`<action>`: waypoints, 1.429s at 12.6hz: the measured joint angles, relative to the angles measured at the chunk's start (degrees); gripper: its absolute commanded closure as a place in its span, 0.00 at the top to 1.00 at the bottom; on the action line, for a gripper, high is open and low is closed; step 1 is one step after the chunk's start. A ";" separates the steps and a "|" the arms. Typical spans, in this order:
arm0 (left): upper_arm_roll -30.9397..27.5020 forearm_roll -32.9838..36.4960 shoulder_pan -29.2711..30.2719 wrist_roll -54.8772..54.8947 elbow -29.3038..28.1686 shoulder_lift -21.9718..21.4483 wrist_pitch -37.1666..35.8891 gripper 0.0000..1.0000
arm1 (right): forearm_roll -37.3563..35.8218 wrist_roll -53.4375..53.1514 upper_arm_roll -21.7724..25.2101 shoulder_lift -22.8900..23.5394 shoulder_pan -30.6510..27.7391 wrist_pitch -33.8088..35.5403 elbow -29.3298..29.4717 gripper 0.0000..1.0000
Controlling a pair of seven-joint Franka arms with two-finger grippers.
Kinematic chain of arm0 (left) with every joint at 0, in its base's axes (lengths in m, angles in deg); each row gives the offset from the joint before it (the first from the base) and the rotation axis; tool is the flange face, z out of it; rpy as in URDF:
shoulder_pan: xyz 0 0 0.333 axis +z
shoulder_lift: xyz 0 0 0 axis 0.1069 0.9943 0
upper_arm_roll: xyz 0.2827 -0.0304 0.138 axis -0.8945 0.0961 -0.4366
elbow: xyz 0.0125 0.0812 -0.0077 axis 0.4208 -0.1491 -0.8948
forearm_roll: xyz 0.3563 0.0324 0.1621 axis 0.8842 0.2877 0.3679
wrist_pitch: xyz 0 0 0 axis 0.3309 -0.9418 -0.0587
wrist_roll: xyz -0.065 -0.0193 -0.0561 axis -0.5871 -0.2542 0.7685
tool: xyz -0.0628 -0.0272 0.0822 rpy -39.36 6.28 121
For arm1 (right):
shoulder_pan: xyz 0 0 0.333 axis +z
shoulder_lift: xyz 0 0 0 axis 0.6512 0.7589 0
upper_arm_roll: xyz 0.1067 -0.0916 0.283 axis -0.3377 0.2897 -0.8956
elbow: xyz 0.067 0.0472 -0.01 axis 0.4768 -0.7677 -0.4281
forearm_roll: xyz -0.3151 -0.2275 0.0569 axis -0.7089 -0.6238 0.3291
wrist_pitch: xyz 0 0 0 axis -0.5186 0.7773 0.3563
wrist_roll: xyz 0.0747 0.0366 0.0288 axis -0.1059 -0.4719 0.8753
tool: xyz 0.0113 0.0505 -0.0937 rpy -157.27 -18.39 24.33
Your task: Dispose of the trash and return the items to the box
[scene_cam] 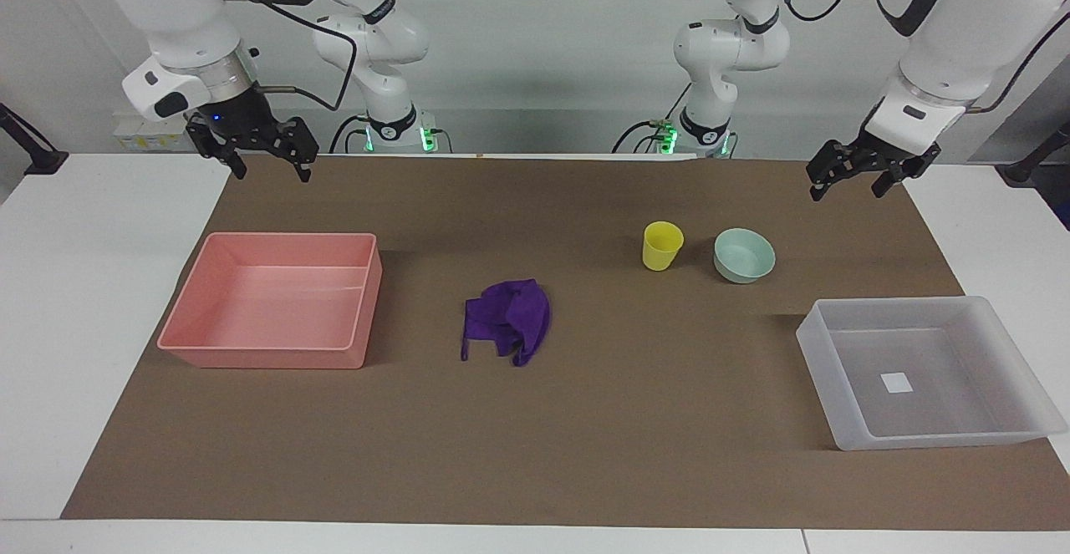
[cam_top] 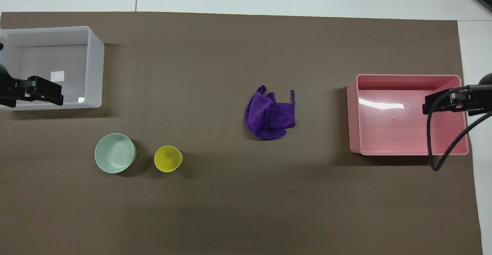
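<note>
Both jaws spread apart, holding nothing. Left gripper [scene_cam: 853,180] up in the air at the left arm's end; right gripper [scene_cam: 266,163] raised above the pink bin [scene_cam: 276,353]. Purple rag [scene_cam: 506,318] mid-mat. Yellow cup [scene_cam: 662,246] just beside the mint bowl [scene_cam: 744,255], both at 11 o'clock of the translucent box [scene_cam: 844,370].

**Brown mat, 5 things on it**

The white table [scene_cam: 100,303] carries a brown mat [scene_cam: 585,454]. On the mat lie a pink bin [scene_cam: 272,353] toward the right arm's end, a purple rag [scene_cam: 508,318] mid-mat, a yellow cup [scene_cam: 662,246] just beside a mint bowl [scene_cam: 744,255], and a translucent box [scene_cam: 919,441] toward the left arm's end.
</note>
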State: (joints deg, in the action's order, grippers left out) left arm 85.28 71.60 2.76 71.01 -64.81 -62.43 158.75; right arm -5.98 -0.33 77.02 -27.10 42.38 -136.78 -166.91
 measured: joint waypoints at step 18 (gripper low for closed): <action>-0.27 -0.23 0.01 0.04 -1.72 0.02 -3.49 1.00 | 1.10 -0.15 -0.39 -1.36 1.48 -6.07 -4.79 1.00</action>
State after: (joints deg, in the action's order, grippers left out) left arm 85.02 71.37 2.77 71.05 -66.53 -62.41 155.26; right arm -4.89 -0.48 76.62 -28.46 43.87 -142.85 -171.71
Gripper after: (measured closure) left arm 0.000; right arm 0.000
